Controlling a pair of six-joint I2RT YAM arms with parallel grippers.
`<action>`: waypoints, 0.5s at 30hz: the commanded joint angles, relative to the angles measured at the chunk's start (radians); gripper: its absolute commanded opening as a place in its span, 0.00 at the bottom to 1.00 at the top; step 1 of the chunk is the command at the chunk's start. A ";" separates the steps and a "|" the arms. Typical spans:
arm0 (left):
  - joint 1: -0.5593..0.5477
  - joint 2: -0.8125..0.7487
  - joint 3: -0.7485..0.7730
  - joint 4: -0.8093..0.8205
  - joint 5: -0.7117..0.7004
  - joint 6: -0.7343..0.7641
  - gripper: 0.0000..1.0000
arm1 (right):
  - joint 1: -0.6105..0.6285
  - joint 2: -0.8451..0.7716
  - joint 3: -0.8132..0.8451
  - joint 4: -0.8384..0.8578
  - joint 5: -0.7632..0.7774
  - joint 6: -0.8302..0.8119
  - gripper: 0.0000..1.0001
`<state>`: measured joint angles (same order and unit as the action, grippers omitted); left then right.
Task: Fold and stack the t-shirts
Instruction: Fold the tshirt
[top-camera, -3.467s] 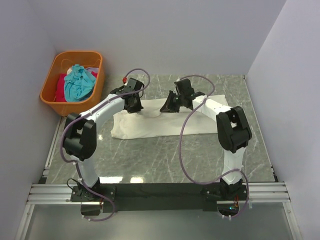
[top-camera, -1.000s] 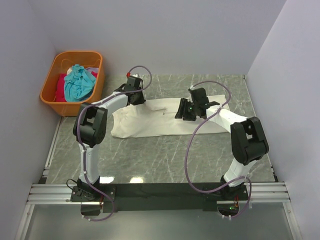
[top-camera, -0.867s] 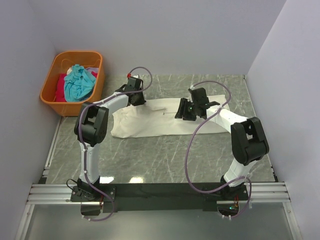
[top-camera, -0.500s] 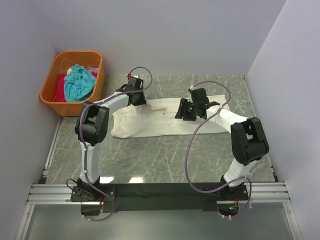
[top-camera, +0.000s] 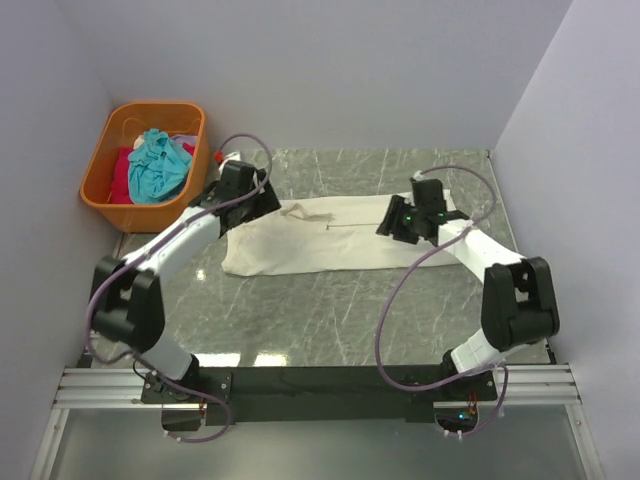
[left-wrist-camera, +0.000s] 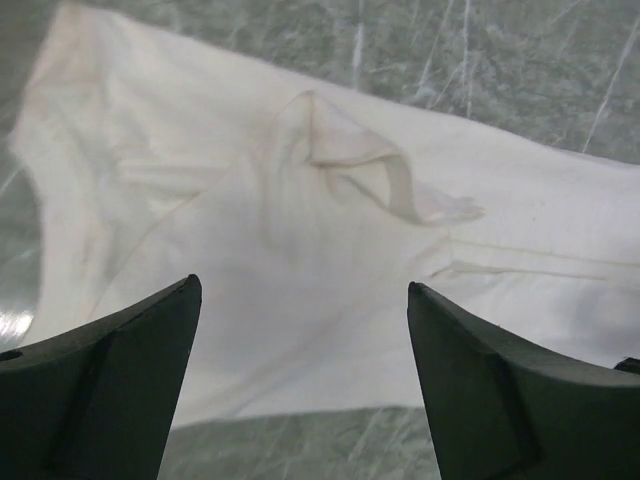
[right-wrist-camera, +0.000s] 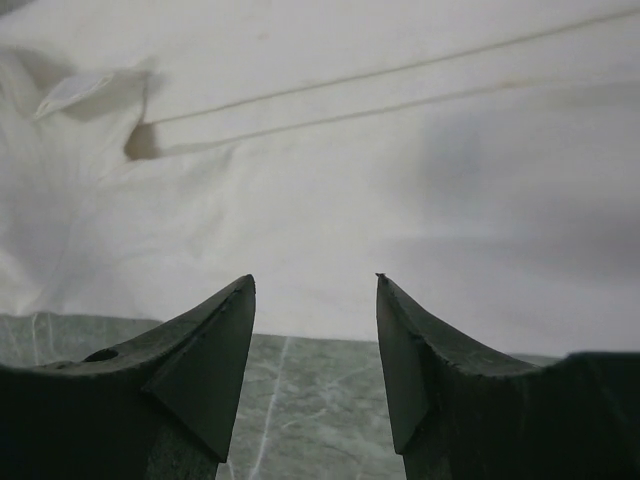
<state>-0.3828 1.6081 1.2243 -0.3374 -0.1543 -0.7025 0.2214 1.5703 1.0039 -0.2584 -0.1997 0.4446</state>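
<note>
Two grippers, left gripper (left-wrist-camera: 302, 290) and right gripper (right-wrist-camera: 315, 282), are hovering, jaws apart and empty, over cream t-shirt (top-camera: 300, 245), seemingly mid-fold; you are needing fresh edge grips next.

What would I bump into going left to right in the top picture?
Orange basket → left hand → right hand. The cream t-shirt spreads under both hands, so it has no single spot.

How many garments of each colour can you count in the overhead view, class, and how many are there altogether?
Cream t-shirt: 1
Teal garment: 1
Red garment: 1
Lavender garment: 1
Total: at least 4
</note>
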 joint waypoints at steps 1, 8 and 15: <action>0.004 -0.117 -0.123 -0.101 -0.114 -0.073 0.89 | -0.089 -0.099 -0.054 -0.016 0.063 0.032 0.59; 0.035 -0.299 -0.371 -0.121 -0.143 -0.169 0.88 | -0.286 -0.272 -0.273 0.053 0.040 0.169 0.65; 0.067 -0.266 -0.453 -0.104 -0.160 -0.247 0.84 | -0.428 -0.331 -0.372 0.102 0.048 0.215 0.66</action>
<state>-0.3229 1.3384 0.7731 -0.4721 -0.2859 -0.8913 -0.1650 1.2697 0.6601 -0.2188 -0.1627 0.6216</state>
